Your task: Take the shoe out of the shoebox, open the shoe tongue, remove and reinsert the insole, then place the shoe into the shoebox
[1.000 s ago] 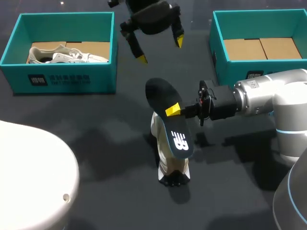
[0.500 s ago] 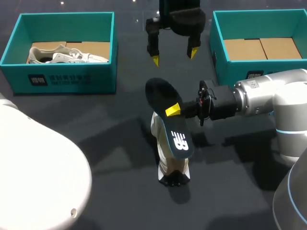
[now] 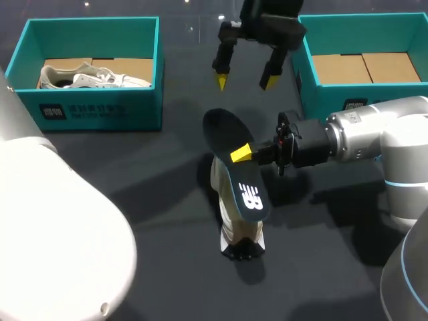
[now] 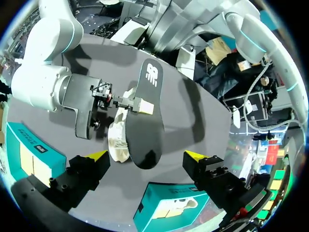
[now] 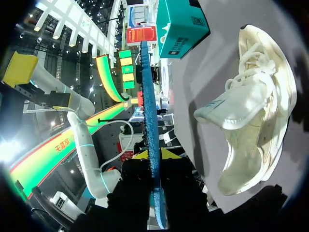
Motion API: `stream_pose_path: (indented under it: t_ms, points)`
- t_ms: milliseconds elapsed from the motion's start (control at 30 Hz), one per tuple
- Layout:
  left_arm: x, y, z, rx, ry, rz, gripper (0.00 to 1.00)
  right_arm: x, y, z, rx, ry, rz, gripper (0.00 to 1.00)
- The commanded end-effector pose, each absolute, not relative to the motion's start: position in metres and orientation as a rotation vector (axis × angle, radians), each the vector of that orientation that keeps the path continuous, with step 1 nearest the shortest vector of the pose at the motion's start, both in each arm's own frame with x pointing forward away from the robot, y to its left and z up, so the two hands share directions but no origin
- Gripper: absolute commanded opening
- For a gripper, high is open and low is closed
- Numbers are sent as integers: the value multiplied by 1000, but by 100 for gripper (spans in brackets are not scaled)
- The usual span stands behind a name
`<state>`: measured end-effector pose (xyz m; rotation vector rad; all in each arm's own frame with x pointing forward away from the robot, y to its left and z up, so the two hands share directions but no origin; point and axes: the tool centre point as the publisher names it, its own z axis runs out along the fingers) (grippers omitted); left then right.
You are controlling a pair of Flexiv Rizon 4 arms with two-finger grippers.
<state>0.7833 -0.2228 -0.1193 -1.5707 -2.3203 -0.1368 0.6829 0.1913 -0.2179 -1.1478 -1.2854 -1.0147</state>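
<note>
Since the earlier frames the left gripper has been carried rightward along the far side of the table. More of the near left corner has been filled by the white casing of the left arm. No shift is noted in the insole, the shoe or the right gripper.

One dark insole is held tilted over the middle of the table, directly above the white shoe. It is clamped at mid-length on its edge by the right gripper. One yellow tip is seen on its upper face and the other is hidden beneath it. In the right wrist view the insole runs edge-on between both tips.

Most of the shoe is covered by the insole in the head view. The two are not in contact, and a clear gap is seen between them.

The left gripper hangs beyond the insole's far end, well apart from it, with its fingers spread wide and nothing between them.

Two shoeboxes are counted. The left shoebox contains a second shoe. The right shoebox, cut off at the edge of the view, shows a cardboard lining. Two shoes and one insole are counted in all.
</note>
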Motion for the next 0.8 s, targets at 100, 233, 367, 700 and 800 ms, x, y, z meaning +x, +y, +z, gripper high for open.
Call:
stream_pose_path:
  t_ms: [100, 233, 367, 700, 800]
  points:
    - [783, -203, -116, -1619, -2381, 27, 100, 682, 191, -217, -1152, -1287, -1013, 0]
    - [777, -191, -113, -1651, -2431, 126, 100, 682, 191, -217, -1152, -1287, -1013, 0]
    - [767, -177, -112, -1716, -2527, 251, 100, 682, 191, -217, -1152, -1287, -1013, 0]
    - [747, -153, -114, -1938, -2659, 637, 100, 682, 191, -217, -1152, -1287, -1013, 0]
    - [747, -153, -113, -1987, -2649, 697, 100, 682, 191, -217, -1152, -1287, -1013, 0]
